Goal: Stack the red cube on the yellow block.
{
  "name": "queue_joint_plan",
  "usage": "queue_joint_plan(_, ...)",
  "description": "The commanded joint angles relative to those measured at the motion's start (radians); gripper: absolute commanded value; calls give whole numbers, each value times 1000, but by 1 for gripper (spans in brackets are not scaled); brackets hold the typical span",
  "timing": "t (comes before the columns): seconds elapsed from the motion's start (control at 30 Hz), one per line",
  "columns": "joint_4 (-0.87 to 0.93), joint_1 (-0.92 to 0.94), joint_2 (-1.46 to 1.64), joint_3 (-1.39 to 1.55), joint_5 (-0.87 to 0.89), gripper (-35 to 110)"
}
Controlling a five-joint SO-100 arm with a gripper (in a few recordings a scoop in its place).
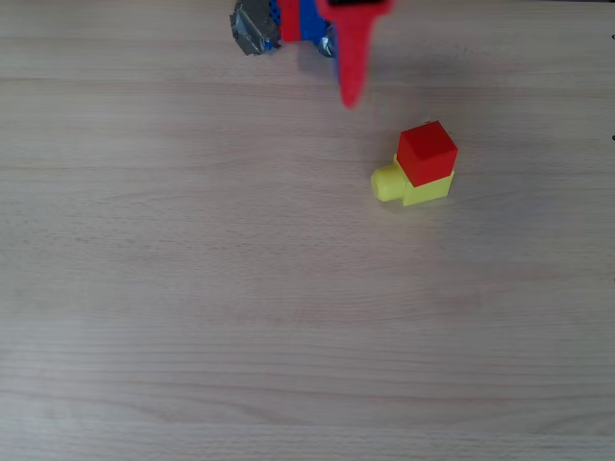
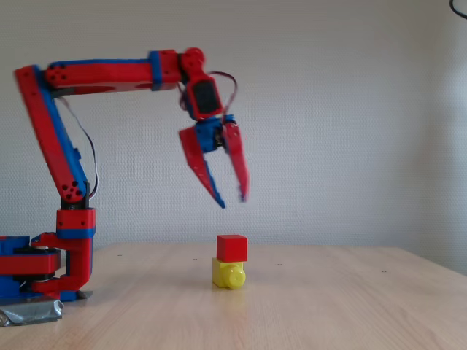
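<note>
The red cube [image 1: 428, 152] is sitting on top of the yellow block [image 1: 411, 182], stack is standing on the wooden table [image 1: 192, 307], right of centre in the overhead view. The cube is resting a bit skewed on the block (its corners are not lining up with the yellow edges), and the block's round stub is poking out to the left in the overhead view, toward the camera in the fixed view. Same stack in the fixed view: cube [image 2: 231, 248] over block [image 2: 228, 274], mid-table.

The gripper [image 2: 233, 196] is hanging in the air above the stack, well apart from it, fingers pointing down and spread, nothing between them. In the overhead view one long red finger [image 1: 353, 58] is reaching down from the far edge, tip ending left of and beyond the cube, not touching.

The arm's base [image 2: 44, 266] is sitting at the left in the fixed view, with silver tape [image 2: 29, 313] at its foot.
</note>
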Motion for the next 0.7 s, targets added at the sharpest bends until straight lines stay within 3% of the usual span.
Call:
queue_joint_plan(0.0,-26,44,156,71,11,1)
queue_joint_plan(0.3,-183,120,617,618,-83,0)
queue_joint_plan(0.67,-215,206,1029,1011,-84,0)
